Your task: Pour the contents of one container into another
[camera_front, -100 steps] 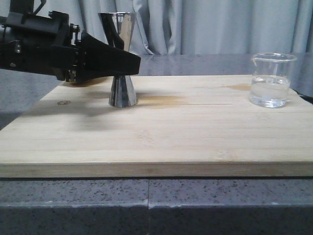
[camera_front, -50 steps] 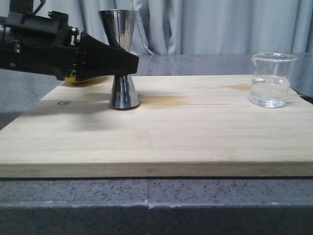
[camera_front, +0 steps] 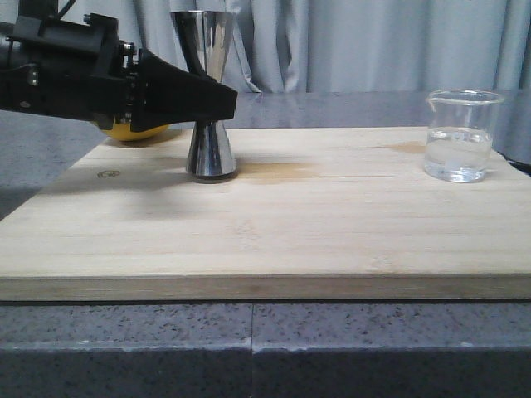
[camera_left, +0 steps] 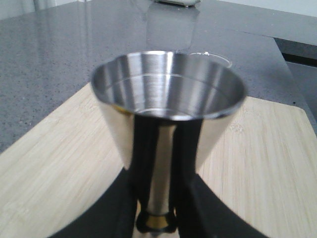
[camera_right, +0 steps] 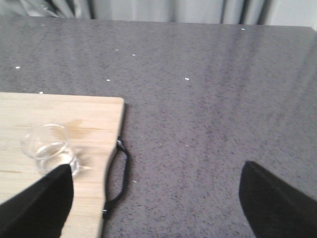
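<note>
The steel hourglass jigger (camera_front: 209,149) stands upright on the left of the wooden board (camera_front: 332,232). My left gripper (camera_front: 226,104) comes in from the left and is shut on its narrow waist. In the left wrist view the black fingers (camera_left: 141,148) press both sides of the jigger (camera_left: 168,89) just above its gold band, and the cup looks empty. The glass beaker (camera_front: 461,137), part full of clear liquid, sits at the board's far right. My right gripper (camera_right: 156,178) hangs open over the grey counter, with the beaker (camera_right: 49,148) off to one side of it.
A yellow lemon (camera_front: 137,131) lies behind my left gripper at the board's back left corner. The board has a black handle (camera_right: 121,173) on its right edge. Grey stone counter (camera_right: 208,99) surrounds the board, and curtains hang behind.
My left gripper has closed further, with more of the lemon showing behind it. The jigger has straightened from a slight tilt to upright. The beaker has stayed put.
</note>
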